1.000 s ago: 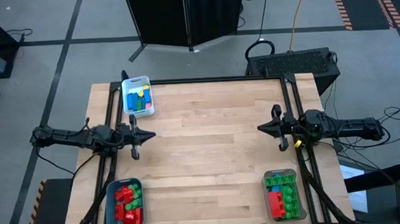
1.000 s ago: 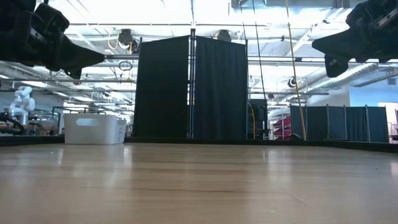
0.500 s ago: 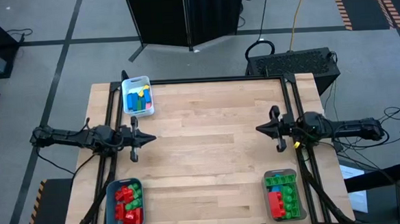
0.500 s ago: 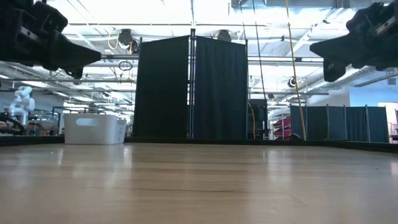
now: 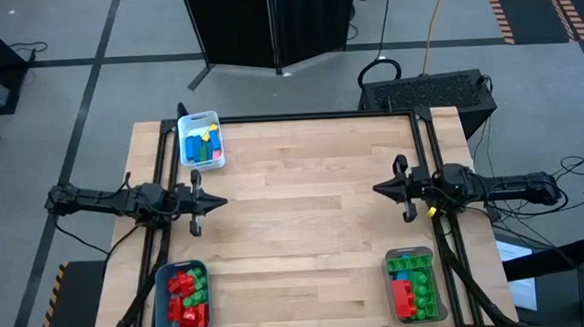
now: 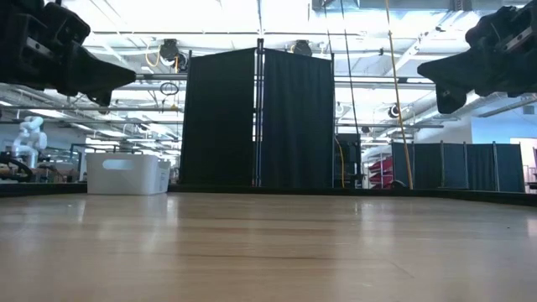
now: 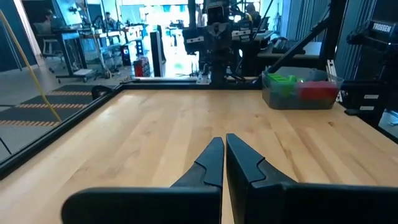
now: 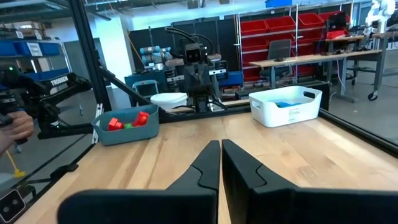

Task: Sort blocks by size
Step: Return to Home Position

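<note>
Blocks [image 5: 186, 295], mostly red with a few green, lie in a blue-grey bin [image 5: 180, 264] at the near left corner of the table [image 5: 306, 243]. At the near right corner a clear bin [image 5: 409, 251] holds more of them in red, green and blue.

Halfway back, the left gripper [image 5: 224, 198] hangs over the left edge of the table and points inward across the wood. Its two fingers are pressed together with nothing between them. Opposite it, over the right edge, the right gripper [image 5: 376, 188] points back toward the left one. Its fingers are also closed together and empty. The low view shows both grippers raised well above the tabletop. The two are well apart, with bare wood between them.

At the far left corner a white bin [image 5: 198, 115] holds blue, green and yellow blocks. It sits just beside the table's dark frame.
</note>
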You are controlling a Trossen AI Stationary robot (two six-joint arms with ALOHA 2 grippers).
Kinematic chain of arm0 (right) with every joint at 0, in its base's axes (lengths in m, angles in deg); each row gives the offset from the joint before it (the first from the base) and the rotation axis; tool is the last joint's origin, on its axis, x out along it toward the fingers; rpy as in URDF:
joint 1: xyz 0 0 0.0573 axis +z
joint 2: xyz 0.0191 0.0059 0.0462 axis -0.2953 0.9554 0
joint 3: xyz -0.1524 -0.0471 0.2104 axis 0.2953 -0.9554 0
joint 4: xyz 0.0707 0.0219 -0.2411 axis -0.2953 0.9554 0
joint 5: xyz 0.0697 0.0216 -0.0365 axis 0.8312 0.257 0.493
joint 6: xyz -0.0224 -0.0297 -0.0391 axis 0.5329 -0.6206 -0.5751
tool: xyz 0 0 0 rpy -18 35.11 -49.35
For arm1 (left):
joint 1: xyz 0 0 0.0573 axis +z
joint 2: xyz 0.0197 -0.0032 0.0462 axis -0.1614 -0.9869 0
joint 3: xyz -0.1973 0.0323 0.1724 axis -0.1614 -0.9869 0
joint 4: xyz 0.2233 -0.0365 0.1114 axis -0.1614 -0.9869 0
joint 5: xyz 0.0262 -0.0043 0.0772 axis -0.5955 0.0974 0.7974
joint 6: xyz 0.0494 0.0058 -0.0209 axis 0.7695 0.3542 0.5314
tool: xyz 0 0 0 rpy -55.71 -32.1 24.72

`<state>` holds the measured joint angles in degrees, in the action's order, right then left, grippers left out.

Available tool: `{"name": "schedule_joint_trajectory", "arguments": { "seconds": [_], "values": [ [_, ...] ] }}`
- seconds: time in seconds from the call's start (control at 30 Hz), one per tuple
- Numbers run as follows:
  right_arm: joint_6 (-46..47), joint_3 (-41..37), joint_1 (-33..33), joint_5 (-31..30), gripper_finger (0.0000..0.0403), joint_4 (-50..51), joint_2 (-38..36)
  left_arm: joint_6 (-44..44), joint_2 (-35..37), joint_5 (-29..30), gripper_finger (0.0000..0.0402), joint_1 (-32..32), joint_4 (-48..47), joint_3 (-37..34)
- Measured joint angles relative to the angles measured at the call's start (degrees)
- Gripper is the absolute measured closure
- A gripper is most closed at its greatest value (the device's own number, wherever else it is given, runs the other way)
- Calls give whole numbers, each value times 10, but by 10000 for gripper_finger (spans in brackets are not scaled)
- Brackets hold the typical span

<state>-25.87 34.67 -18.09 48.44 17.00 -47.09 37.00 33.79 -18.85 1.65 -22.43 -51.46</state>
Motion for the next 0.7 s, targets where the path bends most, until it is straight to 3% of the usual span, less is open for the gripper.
{"name": "schedule_joint_trajectory", "arguments": {
  "seconds": [0.5, 0.7],
  "values": [
    [-12, 1, 0, -11, 403, 0, -4, 9, 27, -3, 402, 0, 1, -14],
    [-22, 1, 0, -27, 403, 50, -48, 8, 27, -3, 402, 0, 0, -14]
  ]
}}
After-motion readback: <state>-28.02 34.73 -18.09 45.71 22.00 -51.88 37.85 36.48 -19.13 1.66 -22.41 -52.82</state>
